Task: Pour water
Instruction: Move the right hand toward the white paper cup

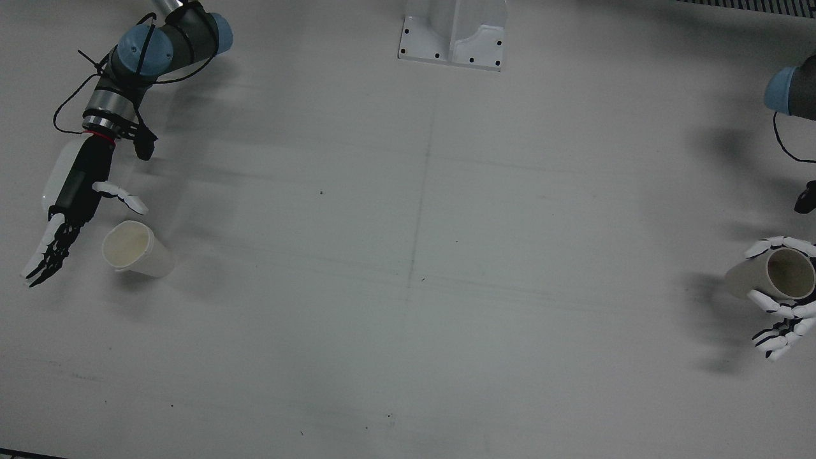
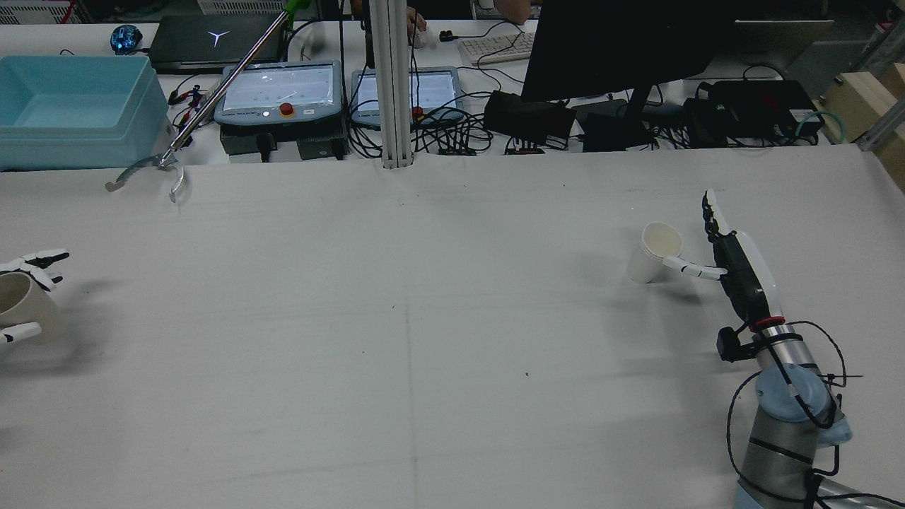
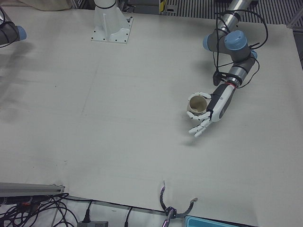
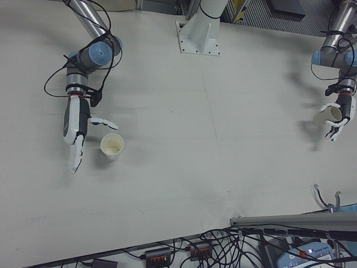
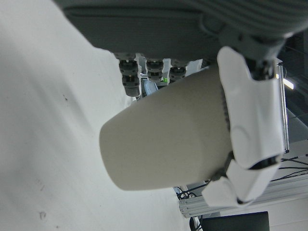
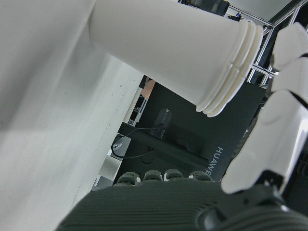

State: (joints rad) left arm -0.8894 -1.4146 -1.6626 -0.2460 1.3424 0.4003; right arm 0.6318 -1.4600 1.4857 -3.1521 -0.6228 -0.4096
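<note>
On a white table [image 1: 408, 319], the robot's left hand [image 1: 783, 305] wraps its fingers around a beige paper cup [image 1: 771, 274] at one edge. Far across, the right hand [image 1: 76, 217] is spread flat, holding nothing, just beside a white paper cup [image 1: 135, 250] standing upright

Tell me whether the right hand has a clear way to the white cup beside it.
Probably yes. The right hand is open right beside the white cup, which stands upright on the table, nothing between them.
</note>
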